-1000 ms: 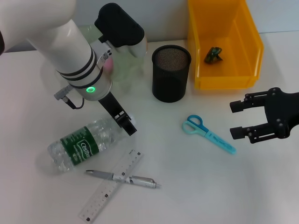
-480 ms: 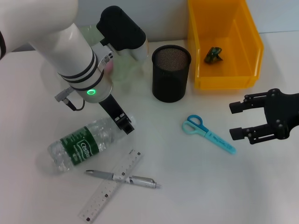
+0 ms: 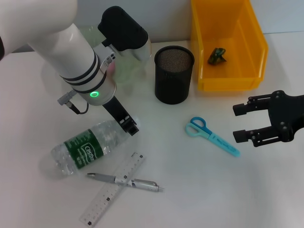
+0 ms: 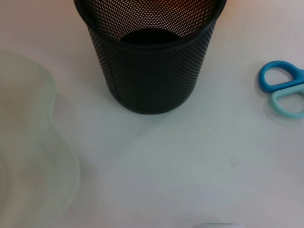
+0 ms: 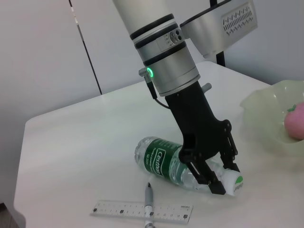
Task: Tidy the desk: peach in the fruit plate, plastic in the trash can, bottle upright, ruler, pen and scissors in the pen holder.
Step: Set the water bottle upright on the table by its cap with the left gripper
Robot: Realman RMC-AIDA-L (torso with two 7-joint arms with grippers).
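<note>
Bright, even light from overhead fills all views; the white tabletop (image 3: 190, 190) shows only soft, faint shadows, one just beneath the left end effector (image 3: 130, 127). A pale sheen lies on the bottle (image 3: 88, 148) at its tips. In the left wrist view the pen holder (image 4: 149, 52) looks slightly soft, its nearest rim blurred.

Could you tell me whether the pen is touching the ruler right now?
Touching: the head view shows the pen lying across the ruler, and the right wrist view shows the same crossing with no gap.
</note>
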